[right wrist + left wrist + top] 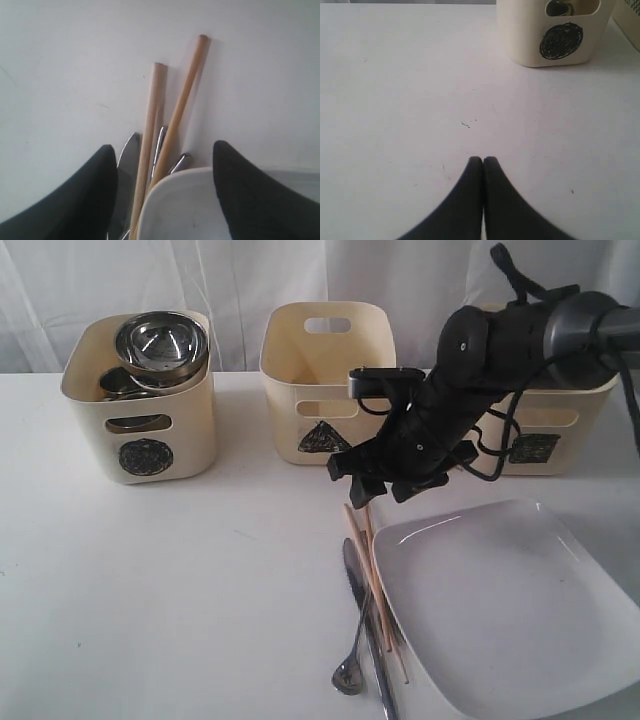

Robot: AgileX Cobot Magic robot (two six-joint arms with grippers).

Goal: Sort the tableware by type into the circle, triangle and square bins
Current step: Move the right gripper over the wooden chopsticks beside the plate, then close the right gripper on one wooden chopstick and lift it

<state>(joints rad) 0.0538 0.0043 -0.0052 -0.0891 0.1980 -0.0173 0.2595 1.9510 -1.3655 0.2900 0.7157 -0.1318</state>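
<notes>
Down low over the table (200,590), jaws of the right gripper (164,145) spread wide, clamped on nothing, just above the cutlery. Directly between its black fingers (75,200): two pale wooden chopsticks (175,115), round-ended, slightly splayed, side by side. Beside them a steel knife (127,160) with a shiny blade, plus slim steel handles (159,142) too cropped to name. Hard against the chopsticks, the rounded corner of a large white square plate (180,210), glossy and shallow. Further along in the exterior view, a steel spoon (348,677), bowl end toward the table's front edge. Behind, three cream bins in a row: circle bin (150,430) at left, with a steel bowl (160,343) stacked atop other steel pieces; triangle bin (290,370) in the middle; square bin (560,430) partly behind the arm. Off to the left, left gripper (483,160) pressed shut, holding nothing, low over the tabletop and facing the circle bin.
</notes>
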